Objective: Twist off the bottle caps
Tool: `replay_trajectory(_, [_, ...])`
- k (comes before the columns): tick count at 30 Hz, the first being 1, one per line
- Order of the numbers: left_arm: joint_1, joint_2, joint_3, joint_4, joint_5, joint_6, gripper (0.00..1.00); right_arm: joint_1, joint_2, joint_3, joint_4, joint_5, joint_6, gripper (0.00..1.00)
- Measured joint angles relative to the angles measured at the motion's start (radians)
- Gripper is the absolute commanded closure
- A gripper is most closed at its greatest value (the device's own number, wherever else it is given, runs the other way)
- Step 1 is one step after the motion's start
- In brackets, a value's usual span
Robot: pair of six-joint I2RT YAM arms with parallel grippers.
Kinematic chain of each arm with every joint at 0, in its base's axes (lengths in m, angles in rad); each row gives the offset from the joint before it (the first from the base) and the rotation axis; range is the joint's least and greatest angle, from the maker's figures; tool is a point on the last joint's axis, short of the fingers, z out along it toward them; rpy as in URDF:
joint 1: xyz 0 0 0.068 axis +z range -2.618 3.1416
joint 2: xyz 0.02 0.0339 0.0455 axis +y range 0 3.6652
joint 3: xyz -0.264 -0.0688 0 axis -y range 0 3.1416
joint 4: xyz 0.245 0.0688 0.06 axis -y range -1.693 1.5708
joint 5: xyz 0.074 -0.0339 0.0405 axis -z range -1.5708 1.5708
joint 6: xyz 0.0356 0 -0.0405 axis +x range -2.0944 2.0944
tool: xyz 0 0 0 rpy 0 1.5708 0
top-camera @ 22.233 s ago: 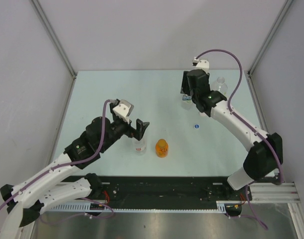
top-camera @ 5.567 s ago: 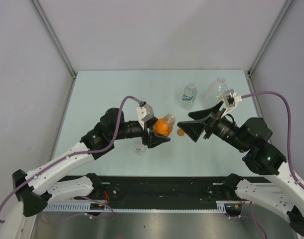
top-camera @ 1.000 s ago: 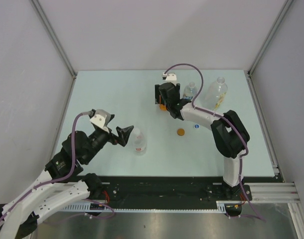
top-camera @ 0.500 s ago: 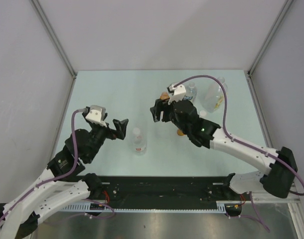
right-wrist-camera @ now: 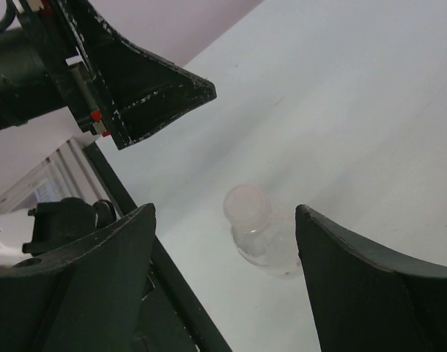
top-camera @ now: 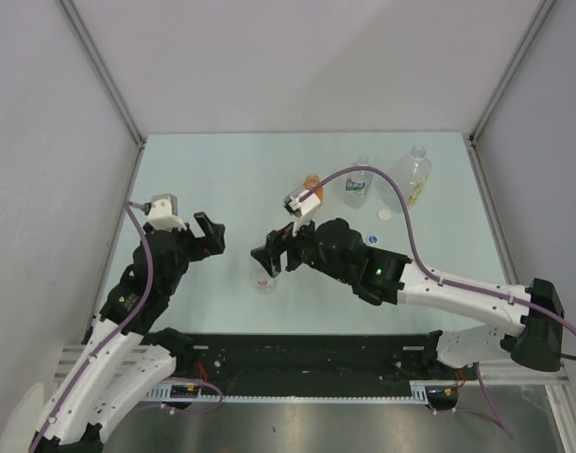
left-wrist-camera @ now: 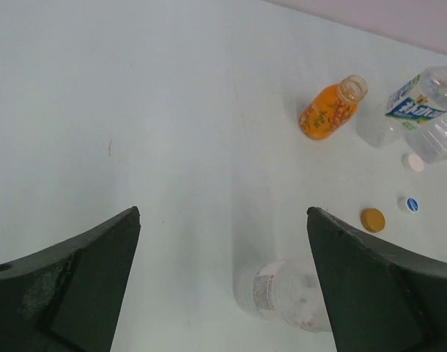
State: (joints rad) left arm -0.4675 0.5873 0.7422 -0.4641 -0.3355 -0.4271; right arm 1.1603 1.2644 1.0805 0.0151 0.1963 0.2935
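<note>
Right gripper (right-wrist-camera: 223,213) fingers wide, gripping nothing, white cap (right-wrist-camera: 245,203) between them untouched, left gripper (left-wrist-camera: 223,213) wide, empty, small red-labelled bottle (left-wrist-camera: 282,293) beside one finger

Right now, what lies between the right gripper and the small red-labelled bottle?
Nothing. In the right wrist view the open right gripper looks straight at the small red-labelled bottle, white cap on, with only bare table around it.
</note>
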Motion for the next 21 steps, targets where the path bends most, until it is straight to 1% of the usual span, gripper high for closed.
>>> replay_trajectory(6, [0.005,-0.022,-0.041,-0.024,0.036,-0.039,0.0,0.036,0.07,0.0,-0.014,0.033,-0.013,0.19])
replay_trajectory(15, [0.005,-0.021,-0.059,-0.032,0.048,-0.046,0.0,0.04,0.163,0.001,-0.022,0.088,-0.021,0.2])
replay_trajectory(21, [0.005,-0.029,-0.065,-0.039,0.051,-0.044,0.0,0.04,0.218,0.01,-0.021,0.114,-0.026,0.22])
